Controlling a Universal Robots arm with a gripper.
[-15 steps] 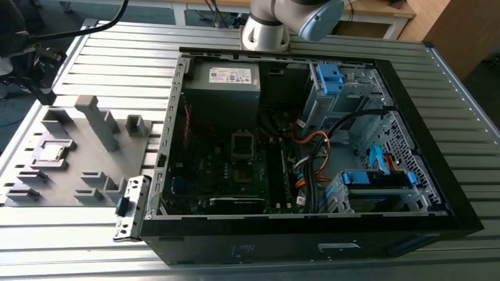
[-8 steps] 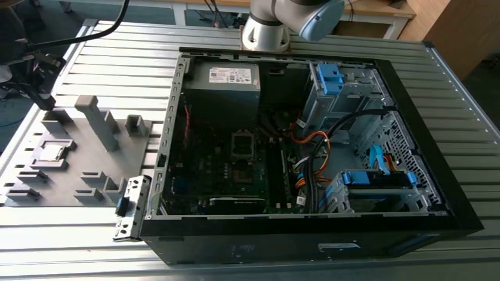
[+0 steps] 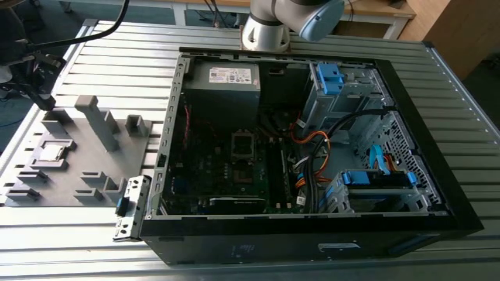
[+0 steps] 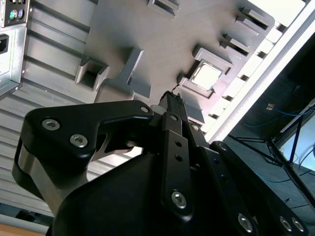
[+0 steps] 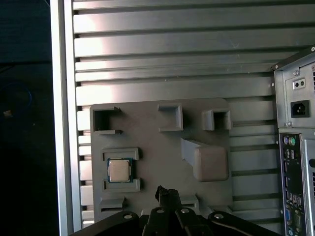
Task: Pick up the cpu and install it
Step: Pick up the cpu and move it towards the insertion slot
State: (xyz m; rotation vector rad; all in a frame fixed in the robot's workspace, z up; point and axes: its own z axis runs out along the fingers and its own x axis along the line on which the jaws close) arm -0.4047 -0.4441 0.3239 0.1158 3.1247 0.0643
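The end effector (image 5: 167, 192), pinched narrow and empty, hovers over the grey tray (image 5: 162, 157). The cpu (image 5: 118, 170) lies flat in its square recess, near the tip but offset sideways, not beneath it; the computer case (image 3: 297, 243) stands beyond.

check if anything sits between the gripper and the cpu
Nothing visible does. In the first wrist view the cpu lies uncovered in its recess of the grey tray, apart from the gripper.
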